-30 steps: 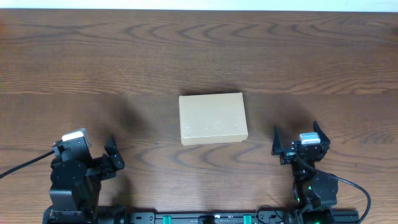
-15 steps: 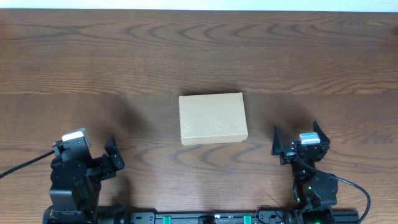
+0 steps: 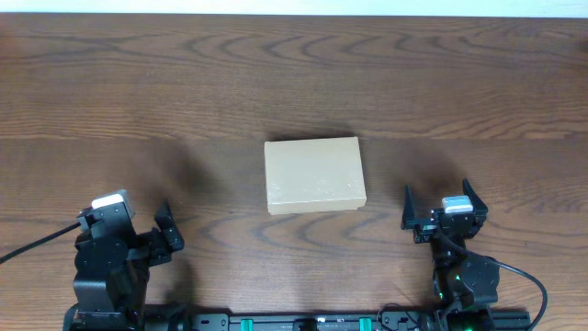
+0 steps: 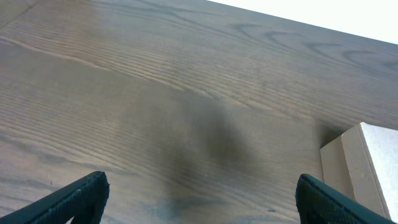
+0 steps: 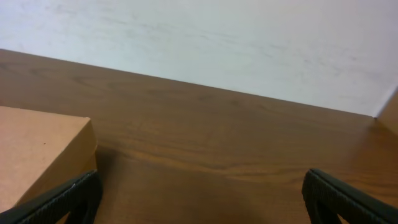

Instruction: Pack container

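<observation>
1. Container (image 3: 314,175): plain tan cardboard box sitting flat on the wood table (image 3: 138,83). The top looks shut, with the flap lying flat.
2. Left gripper (image 3: 170,228): below and well to the left of the container in the overhead view, not touching it. Jaws are spread wide with nothing between them.
3. Left wrist view: both dark fingertips (image 4: 93,190) sit at the bottom corners with bare wood between them. A corner of the container shows at the right edge, well beyond the fingers.
4. Right gripper (image 3: 437,198): below and to the right of the container, near it but apart. Jaws are wide apart and hold nothing.
5. Right wrist view: the container's side and top fill the lower left, just past the left fingertip (image 5: 78,193). They don't touch. White wall (image 5: 217,37) lies behind the table edge.
6. Black cable (image 3: 32,244): runs off the left gripper's camera, far left of the container.
</observation>
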Motion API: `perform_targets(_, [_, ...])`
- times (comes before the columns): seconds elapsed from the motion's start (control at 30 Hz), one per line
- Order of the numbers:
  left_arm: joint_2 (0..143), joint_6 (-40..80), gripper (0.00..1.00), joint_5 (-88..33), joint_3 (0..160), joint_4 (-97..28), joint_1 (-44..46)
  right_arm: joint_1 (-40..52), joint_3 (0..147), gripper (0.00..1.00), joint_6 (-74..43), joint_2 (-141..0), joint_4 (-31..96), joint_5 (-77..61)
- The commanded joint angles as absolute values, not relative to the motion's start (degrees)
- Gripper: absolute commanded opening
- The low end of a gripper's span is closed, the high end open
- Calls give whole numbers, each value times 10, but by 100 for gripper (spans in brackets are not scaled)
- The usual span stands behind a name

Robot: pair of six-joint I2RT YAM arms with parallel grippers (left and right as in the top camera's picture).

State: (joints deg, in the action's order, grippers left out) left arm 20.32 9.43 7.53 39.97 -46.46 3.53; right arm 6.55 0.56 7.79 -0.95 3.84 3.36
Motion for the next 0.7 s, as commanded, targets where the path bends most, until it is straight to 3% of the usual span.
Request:
perform_targets(0.0, [202, 99, 96, 81, 398, -465, 36, 63, 3, 99, 83, -6, 41, 32])
perform_targets(0.67, [202, 99, 95, 81, 398, -465, 36, 63, 3, 99, -27, -14, 30, 145])
